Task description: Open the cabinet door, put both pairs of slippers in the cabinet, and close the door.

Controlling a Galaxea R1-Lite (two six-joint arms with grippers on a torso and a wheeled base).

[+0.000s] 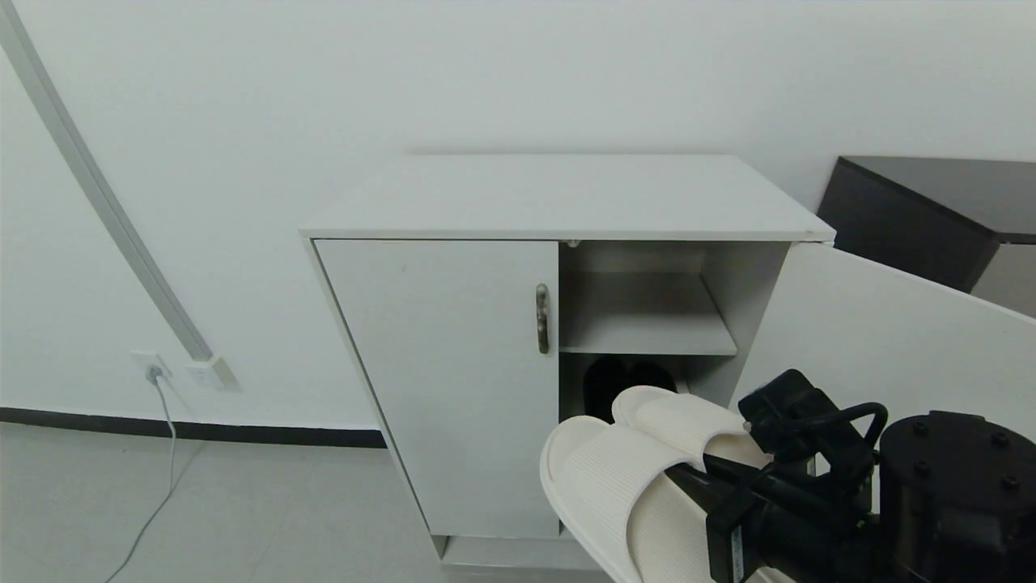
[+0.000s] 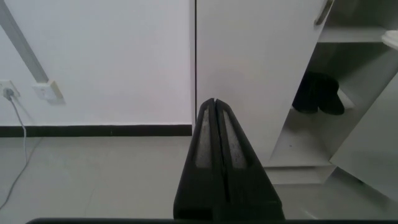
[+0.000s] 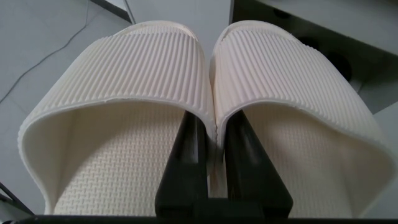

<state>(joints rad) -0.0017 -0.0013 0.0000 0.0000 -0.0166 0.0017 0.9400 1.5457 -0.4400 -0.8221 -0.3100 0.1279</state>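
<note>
A white cabinet [image 1: 566, 198] stands against the wall, its right door [image 1: 890, 340] swung open and its left door [image 1: 445, 364] closed. A black pair of slippers [image 1: 627, 380] [image 2: 318, 94] sits on the lower shelf inside. My right gripper [image 3: 213, 134] [image 1: 692, 474] is shut on the inner straps of a cream ribbed pair of slippers [image 3: 211, 93] [image 1: 639, 461], held side by side in front of the open compartment. My left gripper [image 2: 214, 107] is shut and holds nothing, low and left of the cabinet.
The upper shelf [image 1: 643, 324] inside the cabinet is bare. A wall socket with a grey cable [image 1: 154, 372] and a slanted cable duct [image 1: 97, 186] are to the left. A dark table [image 1: 931, 210] stands behind the open door. Grey floor lies left of the cabinet.
</note>
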